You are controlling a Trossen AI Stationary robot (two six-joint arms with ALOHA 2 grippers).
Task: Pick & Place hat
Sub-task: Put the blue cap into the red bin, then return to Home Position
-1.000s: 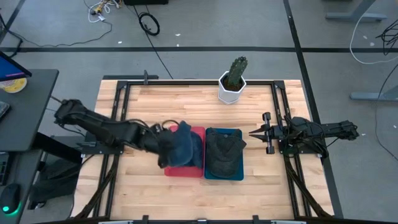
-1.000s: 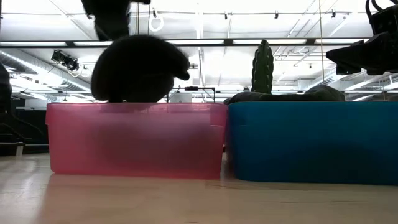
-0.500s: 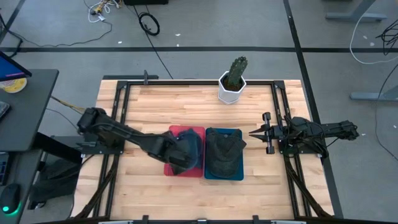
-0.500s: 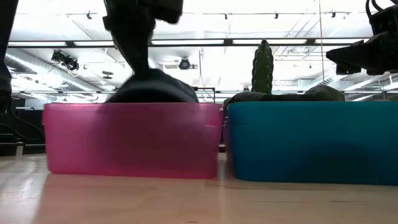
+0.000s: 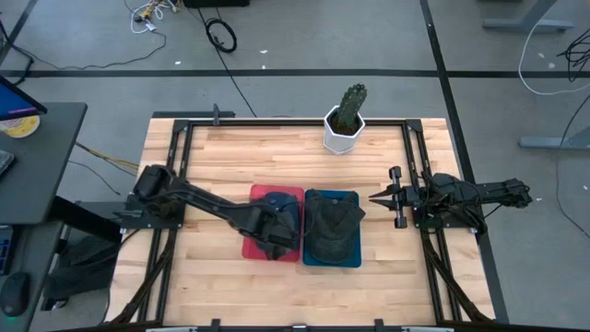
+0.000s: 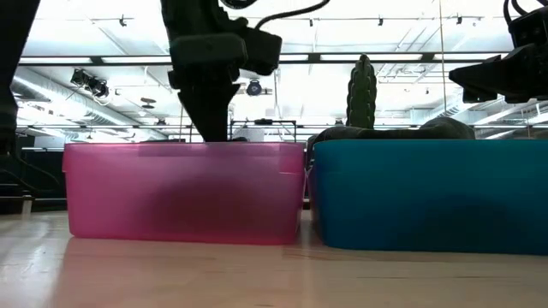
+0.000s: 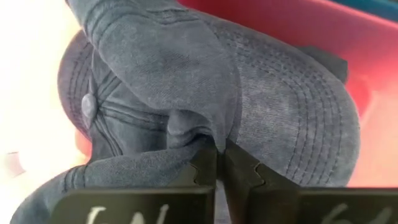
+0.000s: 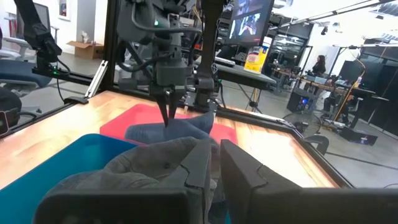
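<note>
A blue-grey hat [image 5: 284, 218], a cap, lies inside the red bin [image 5: 259, 195] at mid-table; in the left wrist view the hat [image 7: 261, 106] fills the picture. My left gripper [image 5: 277, 238] reaches steeply down into that bin, shut on the hat, and also shows in the low view [image 6: 210, 128]. A dark cap [image 5: 332, 226] lies in the blue bin [image 5: 318, 261] beside it. My right gripper [image 5: 376, 195] waits level at the table's right edge, shut and holding nothing. My left gripper pinches a bunched fold of the hat's cloth [image 7: 189, 134] between its two fingers. The fingers [image 7: 202, 168] come from above, pointing steeply down. The hat sits low in the red bin, below its rim, slack around the fingertips.
A cactus in a white pot [image 5: 346, 120] stands at the table's far edge. The two bins stand side by side, touching. Bare wood [image 5: 212, 152] lies to the far left, and more of it along the near edge. Black rails [image 5: 415, 148] run down both sides of the table.
My left gripper has gone down and toward the table's right and near edges, into the red bin, still shut on the hat. The hat, which hung above the bin's rim a second ago, has sunk below the rim.
</note>
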